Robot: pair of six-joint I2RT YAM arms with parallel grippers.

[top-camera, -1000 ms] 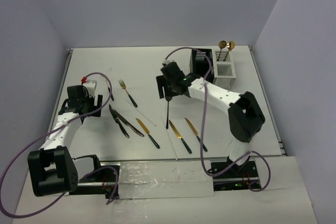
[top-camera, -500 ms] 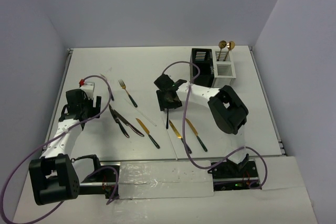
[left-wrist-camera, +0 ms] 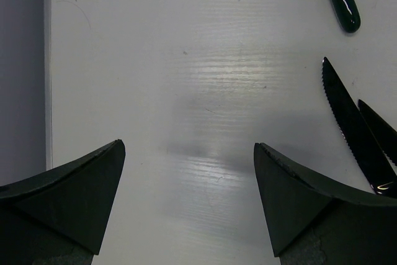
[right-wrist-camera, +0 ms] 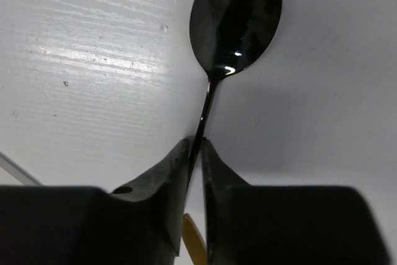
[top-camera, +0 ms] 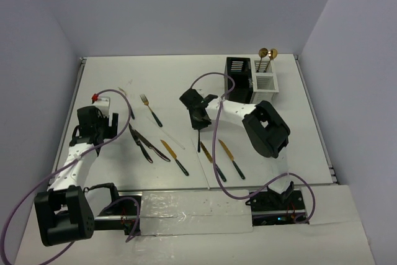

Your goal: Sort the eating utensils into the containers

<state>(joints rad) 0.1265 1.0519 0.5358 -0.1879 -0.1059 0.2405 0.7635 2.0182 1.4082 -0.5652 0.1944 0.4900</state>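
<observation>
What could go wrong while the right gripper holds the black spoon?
The right gripper pinches the black spoon only on its thin neck, so it may twist or slip. The spoon's long handle ends close to a gold knife and might knock it. A tilted spoon could miss the black container.

caddies [top-camera: 240, 88] far-right on table [top-camera: 298, 141] | spoons [top-camera: 268, 53] in right caddy [top-camera: 265, 91] | knives [top-camera: 151, 146] left, nearer

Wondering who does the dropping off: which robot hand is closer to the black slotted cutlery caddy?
Right. The right hand, clamping a black spoon, sits just left and in front of the black slotted cutlery caddy; the left hand is much farther off to its left.
</observation>
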